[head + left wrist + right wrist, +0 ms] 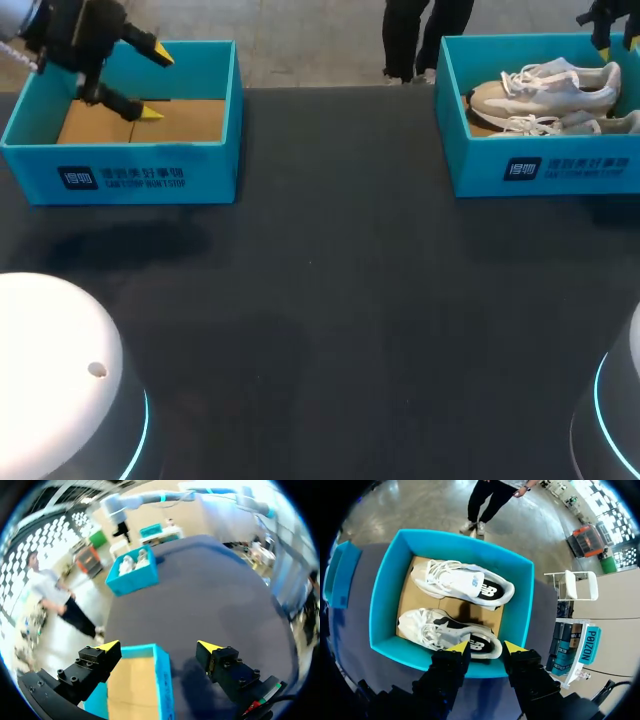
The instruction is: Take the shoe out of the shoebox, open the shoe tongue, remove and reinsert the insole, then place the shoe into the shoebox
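Holding two pale shoes [462,582] side by side on its cardboard floor, the right shoebox [540,170] sits at the table's far right. The right gripper [486,647] hangs above it, fingers released. The left shoebox [130,175], far left, shows its cardboard floor. The left gripper [159,646] hovers over it, fingers spread wide, grasping nothing.

Black, screw-studded fingers [90,667], yellow tips [209,646]

Bench [330,300]: dark, matte, plain

Top is one flat dark grey sheet. It runs out well ahead of the left hand [159,645] and lies below the right hand [485,648]. Light is diffuse, with a soft-edged shadow on the surface just beside the left hand.
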`<move>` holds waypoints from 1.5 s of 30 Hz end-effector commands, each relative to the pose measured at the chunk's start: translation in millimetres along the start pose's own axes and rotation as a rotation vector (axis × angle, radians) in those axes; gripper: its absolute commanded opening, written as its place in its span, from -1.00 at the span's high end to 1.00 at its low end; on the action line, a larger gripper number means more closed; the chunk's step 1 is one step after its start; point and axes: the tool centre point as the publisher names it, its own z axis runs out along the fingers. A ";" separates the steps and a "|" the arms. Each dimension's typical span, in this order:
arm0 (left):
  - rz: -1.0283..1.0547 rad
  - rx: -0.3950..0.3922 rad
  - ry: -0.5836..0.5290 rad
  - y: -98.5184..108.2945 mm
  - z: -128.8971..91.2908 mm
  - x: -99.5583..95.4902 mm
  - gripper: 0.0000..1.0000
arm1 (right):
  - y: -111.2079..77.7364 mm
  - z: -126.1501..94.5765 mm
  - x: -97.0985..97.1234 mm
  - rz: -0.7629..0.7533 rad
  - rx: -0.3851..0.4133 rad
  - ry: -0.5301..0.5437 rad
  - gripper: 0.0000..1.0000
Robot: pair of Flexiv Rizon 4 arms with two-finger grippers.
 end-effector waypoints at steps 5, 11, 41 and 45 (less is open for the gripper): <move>-0.796 -0.398 -0.247 -1.0 0.5 -1.7 -1.00 | -11.8 -8.6 3.9 -0.053 -0.101 0.035 -1.00; -0.796 -0.398 -0.247 -1.0 0.5 -1.7 -1.00 | -11.8 -8.6 3.9 -0.053 -0.101 0.035 -1.00; -2.076 -0.672 -0.191 34.1 -6.8 16.1 -1.00 | -87.5 -51.4 61.3 0.025 0.019 0.136 -1.00; -2.131 -0.657 -0.259 43.4 -1.9 15.9 -1.00 | -100.6 -55.9 70.6 0.036 0.019 0.140 -1.00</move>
